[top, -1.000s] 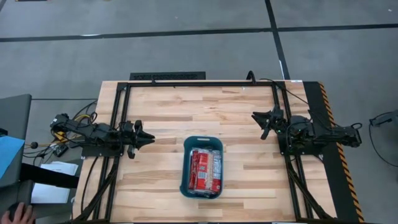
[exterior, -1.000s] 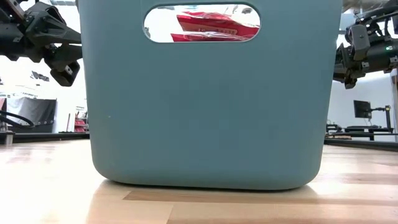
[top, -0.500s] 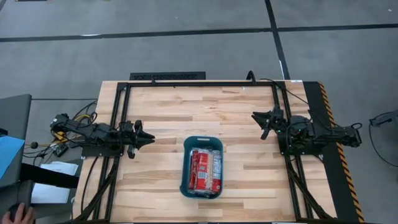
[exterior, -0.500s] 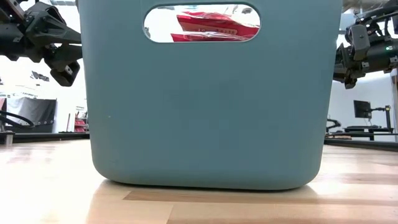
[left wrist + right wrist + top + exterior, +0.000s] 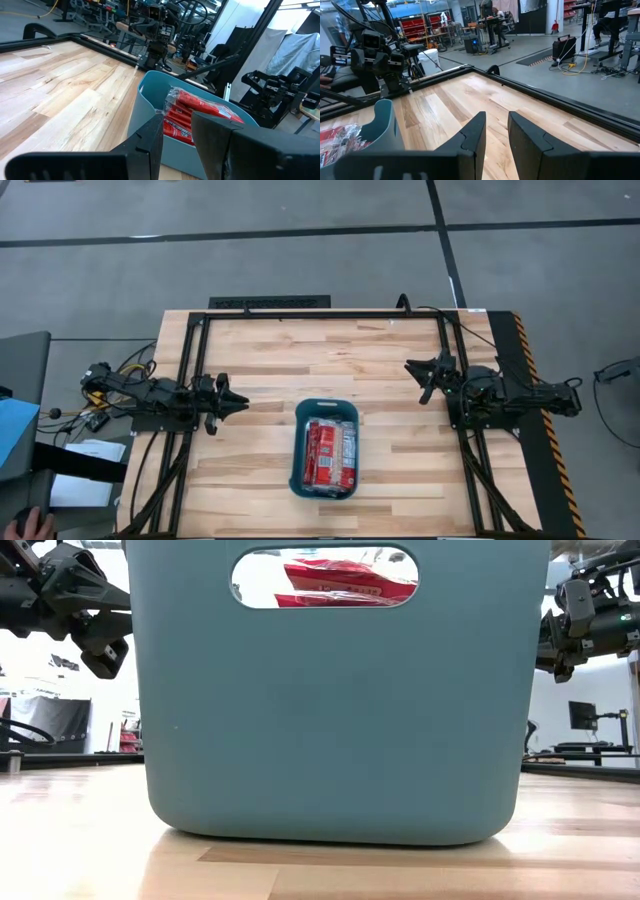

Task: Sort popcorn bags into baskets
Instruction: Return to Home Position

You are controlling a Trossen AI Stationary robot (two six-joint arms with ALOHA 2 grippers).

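Observation:
The teal basket stands on its base at the middle of the table's near half. Several red popcorn bags lie stacked inside it; they show through the handle slot in the low view and above the rim in the left wrist view. My left gripper hovers left of the basket, pointing toward it, open by a narrow gap with nothing between the fingers. My right gripper hovers far-right of the basket, also open by a narrow gap and holding nothing.
Black frame rails run along the table's far, left and right sides. A yellow-black strip marks the right edge. Bare wood lies beyond the basket. A person's hand shows off the table's near left corner.

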